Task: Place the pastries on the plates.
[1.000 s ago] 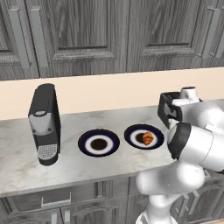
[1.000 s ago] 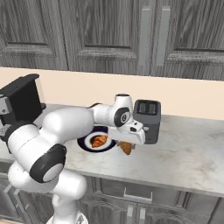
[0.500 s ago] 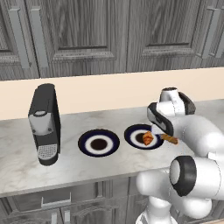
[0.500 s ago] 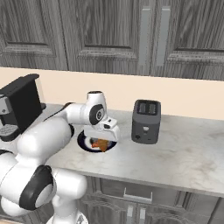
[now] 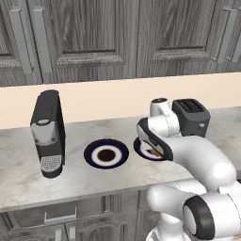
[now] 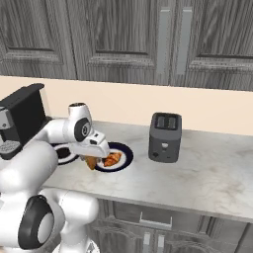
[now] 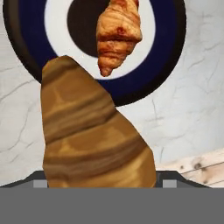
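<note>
Pinching a light, flaky pastry at its thick middle, the jaws carry it above the right plate, so gentle pressure seems wise.

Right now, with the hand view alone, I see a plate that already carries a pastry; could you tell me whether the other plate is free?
Observer: Yes, the other plate is bare. It lies between the coffee machine and the occupied plate.
Operator: Thank you. Does anything stand on the occupied plate's other side?
Observer: A dark toaster stands there, apart from the plate's rim.
</note>
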You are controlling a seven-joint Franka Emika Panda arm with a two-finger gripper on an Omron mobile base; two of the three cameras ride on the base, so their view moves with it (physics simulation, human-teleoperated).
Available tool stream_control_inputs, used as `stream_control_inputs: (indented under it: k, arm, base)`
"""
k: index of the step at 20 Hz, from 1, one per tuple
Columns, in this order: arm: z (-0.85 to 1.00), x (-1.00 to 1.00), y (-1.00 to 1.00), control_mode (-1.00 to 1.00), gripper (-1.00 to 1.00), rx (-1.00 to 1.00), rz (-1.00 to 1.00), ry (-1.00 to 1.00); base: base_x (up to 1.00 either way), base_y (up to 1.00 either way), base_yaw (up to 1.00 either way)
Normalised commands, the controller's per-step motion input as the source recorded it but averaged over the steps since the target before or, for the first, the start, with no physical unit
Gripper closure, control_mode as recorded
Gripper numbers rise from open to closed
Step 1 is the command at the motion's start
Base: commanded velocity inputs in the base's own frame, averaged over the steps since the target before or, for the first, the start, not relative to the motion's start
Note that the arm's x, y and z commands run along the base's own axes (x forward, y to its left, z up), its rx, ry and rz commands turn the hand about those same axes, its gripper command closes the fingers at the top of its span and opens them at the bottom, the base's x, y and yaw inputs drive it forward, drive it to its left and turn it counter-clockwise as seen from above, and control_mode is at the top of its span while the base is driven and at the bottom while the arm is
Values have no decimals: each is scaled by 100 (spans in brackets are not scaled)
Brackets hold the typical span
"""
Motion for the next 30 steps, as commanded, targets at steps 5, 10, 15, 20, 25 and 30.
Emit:
stream_control_inputs:
  k: [5,10,15,20,25,30]
  arm:
    - [3,8,74,-100,100,0,7,0]
    - [2,34,66,-100,100,0,5,0]
    - [0,40,63,-100,100,0,2,0]
    - [0,26,56,-100,100,0,1,-1]
    - [0,25,44,-100,100,0,0,0]
    - [-6,26,22,-100,100,0,0,0]
  base:
    - [0,0,0]
    - [0,0,0]
    - [0,0,0]
    - [0,0,0]
    - [0,0,0]
    - [0,0,0]
